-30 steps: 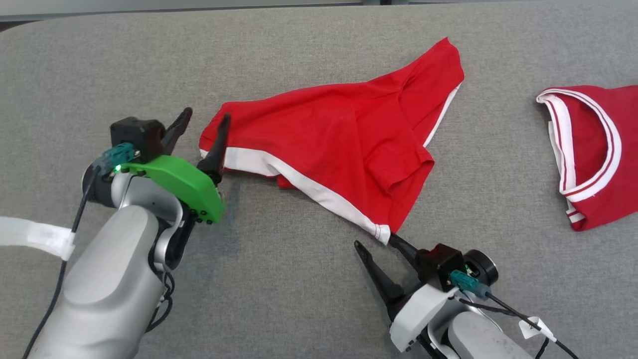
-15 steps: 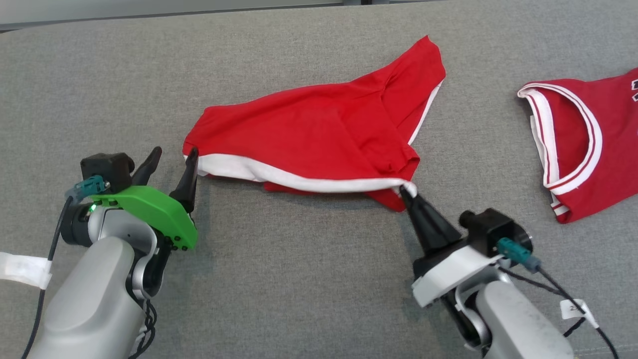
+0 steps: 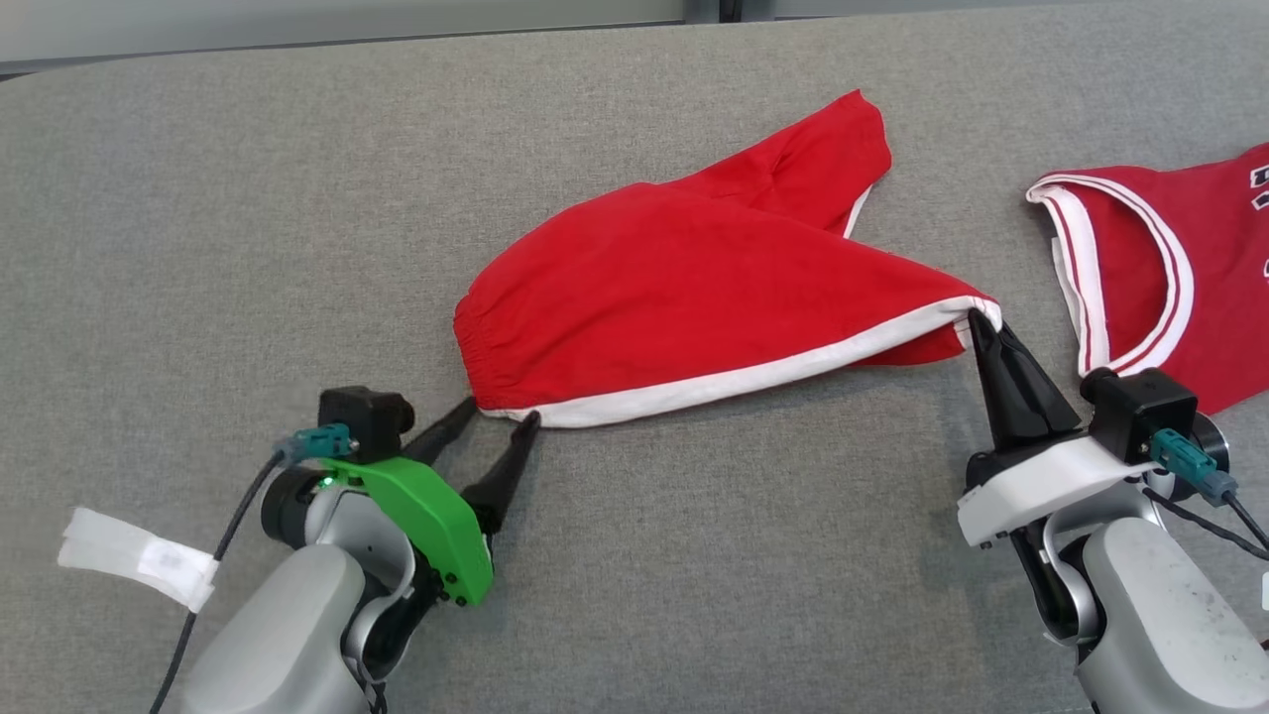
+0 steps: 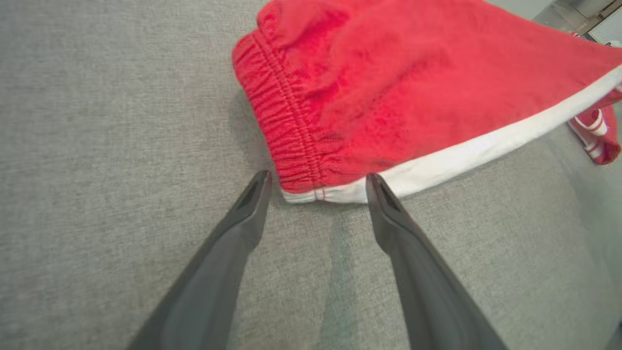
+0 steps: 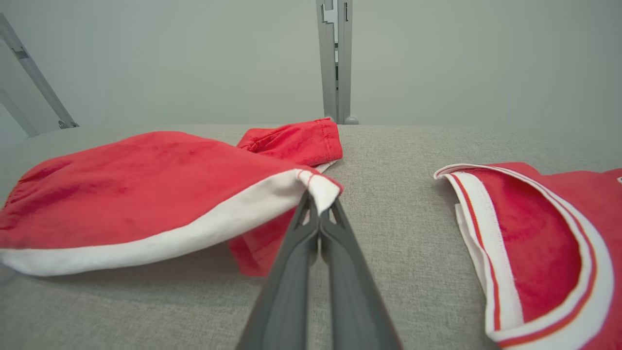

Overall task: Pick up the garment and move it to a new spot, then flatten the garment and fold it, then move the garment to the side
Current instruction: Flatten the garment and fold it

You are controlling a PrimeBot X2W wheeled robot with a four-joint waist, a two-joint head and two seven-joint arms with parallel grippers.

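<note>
Shorts (image 3: 694,297), red cloth with white trim, stretch left to right across the grey fabric bench (image 3: 198,198). The right jaws are clamped shut on the right hem corner (image 5: 320,187). The left jaws, spread wide, flank the waistband corner (image 4: 311,194) just ahead.

1 pr shorts (image 3: 694,288), 1 jersey (image 3: 1214,297)

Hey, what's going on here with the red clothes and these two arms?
A two-armed robot is working on a pair of red shorts with white trim, lying on a grey padded table. Its right gripper is shut on one white-edged corner, holding it a little off the surface. Its left gripper is open, its fingers either side of the waistband corner, not yet gripping. A red jersey lies off to the right, untouched.
</note>
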